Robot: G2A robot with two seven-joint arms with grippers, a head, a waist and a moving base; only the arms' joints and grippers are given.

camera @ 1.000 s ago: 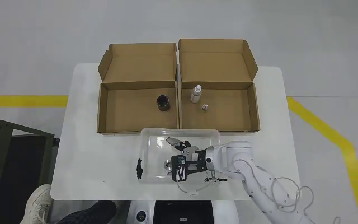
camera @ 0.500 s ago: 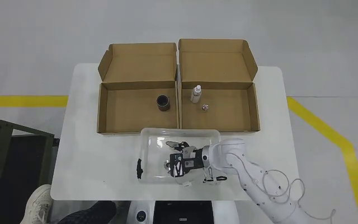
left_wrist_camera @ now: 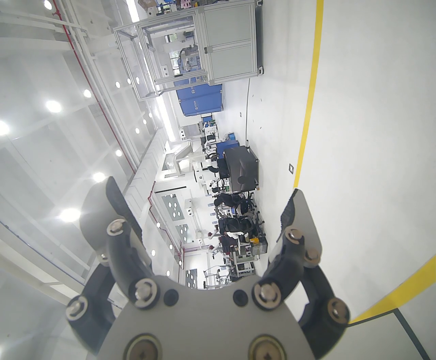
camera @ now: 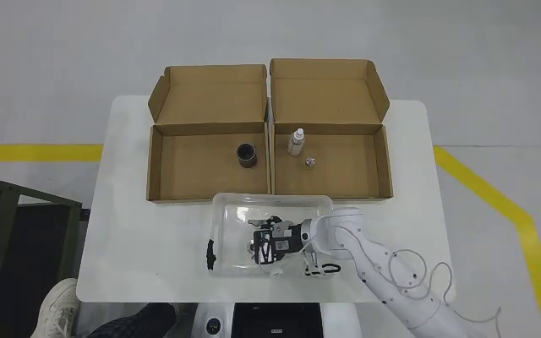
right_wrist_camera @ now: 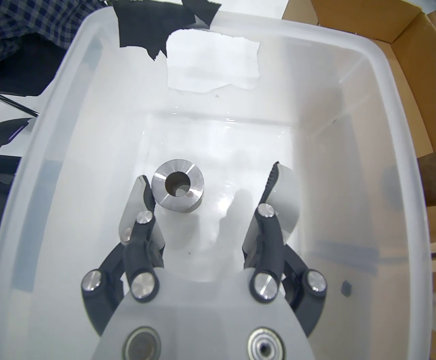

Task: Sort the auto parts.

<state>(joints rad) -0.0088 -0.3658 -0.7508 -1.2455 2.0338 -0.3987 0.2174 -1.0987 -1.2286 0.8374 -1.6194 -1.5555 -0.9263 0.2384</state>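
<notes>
Currently right gripper (right_wrist_camera: 210, 174) is down in the clear bin (right_wrist_camera: 47, 143), jaws apart, metal ring (right_wrist_camera: 177, 186) just beside one finger; left gripper (left_wrist_camera: 203, 185) jaws also apart.

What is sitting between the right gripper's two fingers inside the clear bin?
In the right wrist view, a metal ring lies in the clear bin between the fingers of the right gripper, close beside one; the remaining gap is bare.
</notes>
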